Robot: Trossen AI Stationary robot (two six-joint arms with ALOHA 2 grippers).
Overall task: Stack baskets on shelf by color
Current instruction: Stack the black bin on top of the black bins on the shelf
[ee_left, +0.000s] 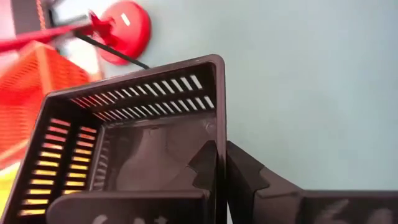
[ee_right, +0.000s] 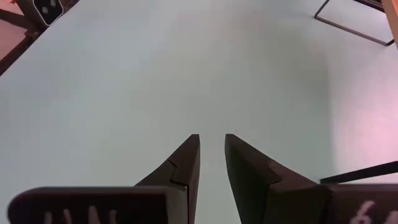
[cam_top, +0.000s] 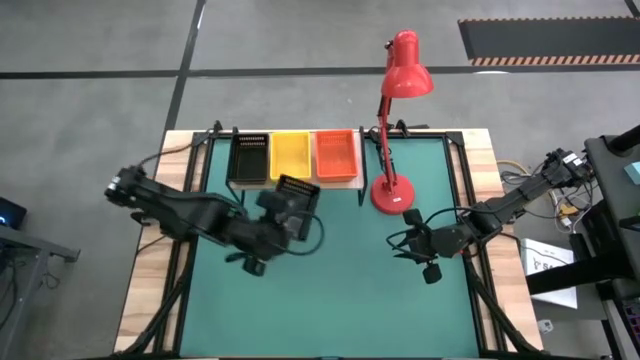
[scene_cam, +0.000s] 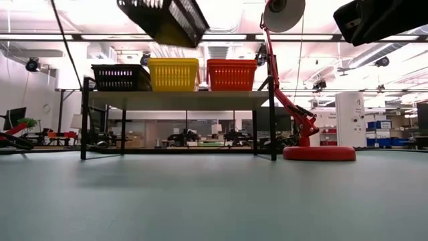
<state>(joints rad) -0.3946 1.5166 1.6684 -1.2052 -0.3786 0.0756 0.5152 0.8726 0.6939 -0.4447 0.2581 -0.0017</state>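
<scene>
My left claw [cam_top: 283, 207] is clamped on the rim of a black basket [cam_top: 296, 190], held tilted in the air. The black basket on the shelf [cam_top: 249, 157] lies just beyond it, toward the table's far edge. My right claw [cam_top: 432, 262], nearly closed and empty, waits well apart.

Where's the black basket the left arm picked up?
The black basket is in the left gripper, pinched by one wall and held above the table, just in front of the shelf, near its yellow basket.

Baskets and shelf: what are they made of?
The baskets, like the yellow one, look like moulded plastic: slotted walls, a slight sheen. The shelf seems a pale wooden board on thin black legs, probably metal; its finish is hard to judge.
</scene>
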